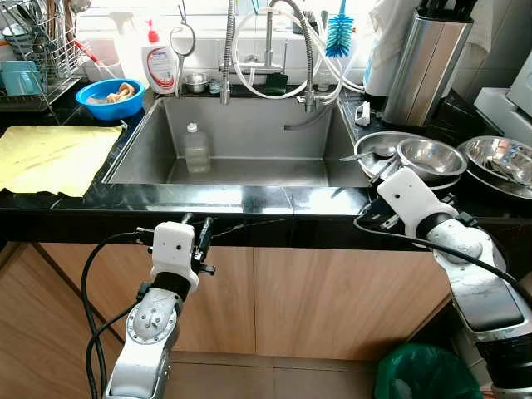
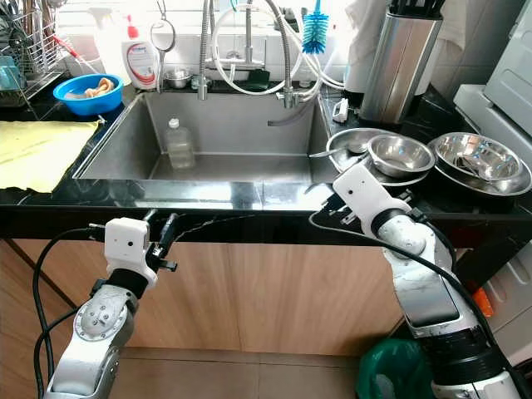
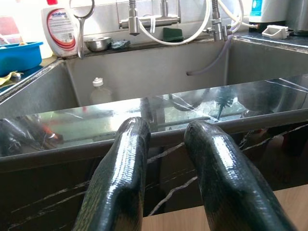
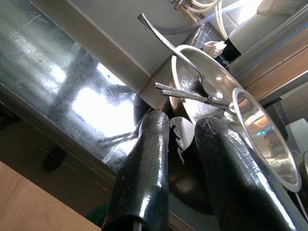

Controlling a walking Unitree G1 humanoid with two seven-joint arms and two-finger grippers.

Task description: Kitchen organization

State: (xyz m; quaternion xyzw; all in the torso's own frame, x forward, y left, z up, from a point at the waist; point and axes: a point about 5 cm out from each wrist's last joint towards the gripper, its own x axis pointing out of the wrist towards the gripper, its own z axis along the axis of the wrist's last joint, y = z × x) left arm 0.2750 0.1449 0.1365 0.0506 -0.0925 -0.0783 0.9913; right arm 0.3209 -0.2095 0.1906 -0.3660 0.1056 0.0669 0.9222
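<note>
Just right of the sink (image 1: pixel 241 170), the right gripper (image 4: pixel 180 132), fingers parted and empty, is nearing the fork (image 4: pixel 177 139) beside the steel bowls (image 1: pixel 431 158); it should straddle the handle squarely. The left gripper (image 3: pixel 166 137), also parted, is waiting below the counter edge.

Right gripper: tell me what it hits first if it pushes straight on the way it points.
Probably the fork lying just ahead of the right gripper, with the stacked steel bowls right behind it. The exact gap is hard to judge.
</note>
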